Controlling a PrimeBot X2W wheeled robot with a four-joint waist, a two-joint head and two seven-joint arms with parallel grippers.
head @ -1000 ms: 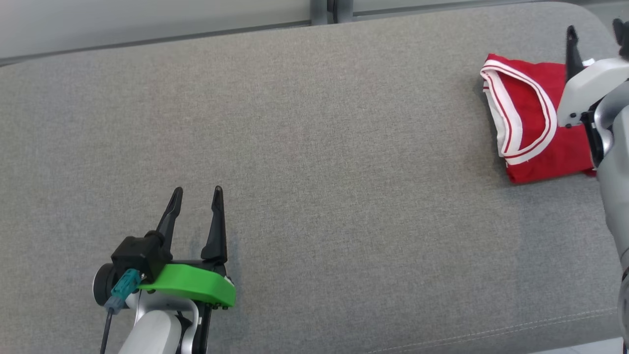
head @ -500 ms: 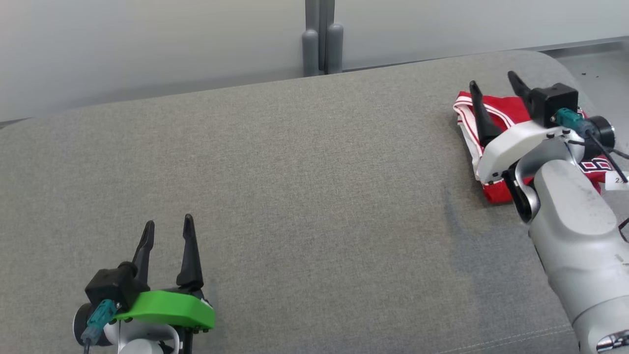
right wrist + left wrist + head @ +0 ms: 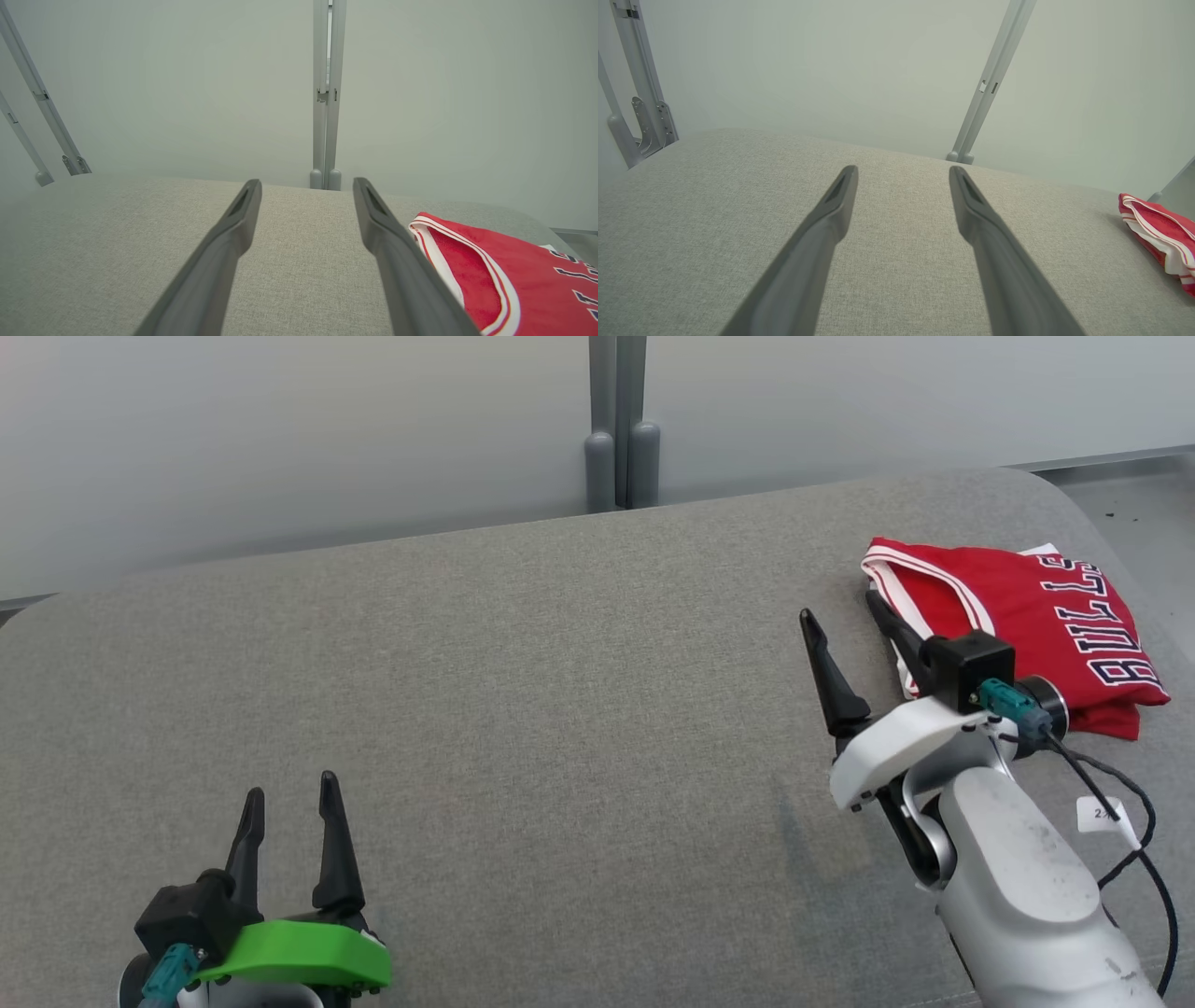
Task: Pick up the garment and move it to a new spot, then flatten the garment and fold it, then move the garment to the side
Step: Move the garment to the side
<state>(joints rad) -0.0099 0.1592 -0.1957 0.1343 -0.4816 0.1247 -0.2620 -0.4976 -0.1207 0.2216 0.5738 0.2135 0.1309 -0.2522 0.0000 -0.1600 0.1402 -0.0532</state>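
Nearest to you, at the lower left of the head view, your left end effector (image 3: 290,785) sits over the grey surface (image 3: 560,728). Its two dark fingers are spread apart with nothing between them. Further in and on the right, your right end effector (image 3: 840,605) is likewise spread wide and empty; its wrist view shows bare grey fabric between the fingers. Its right-hand finger crosses the striped left edge of the garment (image 3: 1027,607), and you cannot tell from these views whether it touches the cloth. The garment is a red jersey with white trim and dark lettering. It lies folded near the far right corner of the surface, well apart from the left end effector. Beyond the far edge, a grey post (image 3: 616,429) stands against a pale wall (image 3: 280,448).
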